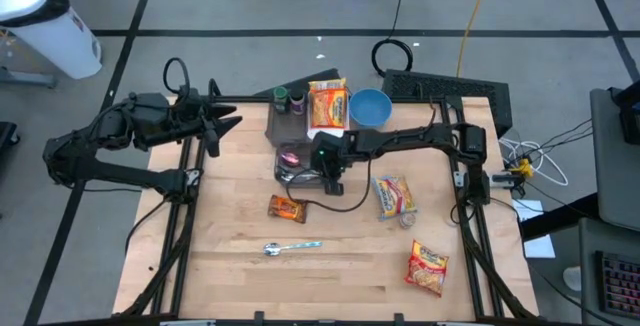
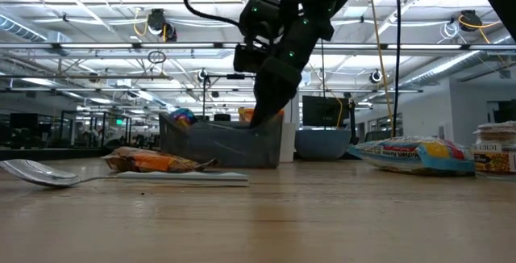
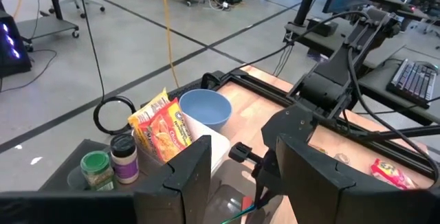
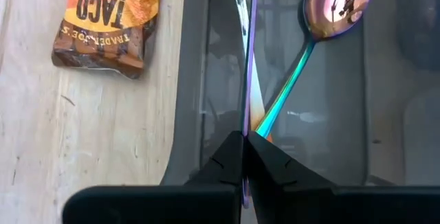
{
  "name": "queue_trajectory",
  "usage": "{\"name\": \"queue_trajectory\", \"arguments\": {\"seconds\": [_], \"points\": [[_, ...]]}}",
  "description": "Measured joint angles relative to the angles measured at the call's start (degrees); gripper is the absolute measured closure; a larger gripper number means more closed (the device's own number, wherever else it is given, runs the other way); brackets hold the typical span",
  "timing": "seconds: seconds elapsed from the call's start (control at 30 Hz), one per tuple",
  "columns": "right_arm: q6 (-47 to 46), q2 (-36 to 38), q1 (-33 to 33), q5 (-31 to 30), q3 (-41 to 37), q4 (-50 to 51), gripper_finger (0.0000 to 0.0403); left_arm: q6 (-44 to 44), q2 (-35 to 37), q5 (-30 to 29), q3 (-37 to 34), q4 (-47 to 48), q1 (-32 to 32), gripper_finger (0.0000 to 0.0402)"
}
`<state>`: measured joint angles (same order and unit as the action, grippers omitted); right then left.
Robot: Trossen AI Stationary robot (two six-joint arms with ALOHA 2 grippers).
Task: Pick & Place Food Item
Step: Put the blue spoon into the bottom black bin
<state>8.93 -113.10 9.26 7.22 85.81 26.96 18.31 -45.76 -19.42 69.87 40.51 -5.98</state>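
A grey bin [image 1: 283, 152] stands mid-table with an iridescent spoon [image 4: 335, 1] lying in it. My right gripper [image 4: 246, 141] reaches down into the bin [image 4: 192, 80] and is shut on a thin iridescent utensil [image 4: 249, 80], seen edge-on. An orange taco seasoning packet [image 1: 287, 208] lies flat on the table just in front of the bin and shows beside the bin in the right wrist view [image 4: 110, 18]. My left gripper [image 3: 237, 183] waits raised over the table's far left corner, open, with nothing between its fingers. My right gripper pinches the utensil's handle [image 4: 249, 124] between its two shut fingers. The fingers slant down into the bin and lie along the utensil. The utensil runs on ahead of the fingertips inside the bin; whether its far end rests on the bin floor, I cannot tell.
Behind the bin stand a blue bowl [image 1: 370, 106], a yellow noodle packet [image 1: 328, 106] and two spice jars [image 1: 283, 98]. Two more snack packets [image 1: 393, 198] [image 1: 427, 266] lie to the right. A silver spoon [image 1: 290, 248] lies near the front.
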Motion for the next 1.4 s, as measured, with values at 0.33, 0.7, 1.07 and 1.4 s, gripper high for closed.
{"name": "queue_trajectory", "arguments": {"seconds": [0.33,0.7,1.07,1.4], "points": [[-0.91,0.0,0.0,0.02,-1.6,-3.8,0.0403,-0.22,0.0,-0.2,0.0,0.02,0.0,0.0231],[-0.84,0.0,0.02,0.26,-1.6,-5.94,0.0403,-0.17,0.0,-0.22,0.0,0.02,0.0,0.0231],[-0.76,-0.01,0.02,0.48,-1.6,-5.85,0.0401,-0.13,0.0,-0.22,0.0,0.02,0.0,0.0231],[-2.62,-2.67,0.26,2.07,-1.54,-6.92,0.04,-0.11,0.0,-0.22,0.0,0.07,0.02,0.0231]]}}
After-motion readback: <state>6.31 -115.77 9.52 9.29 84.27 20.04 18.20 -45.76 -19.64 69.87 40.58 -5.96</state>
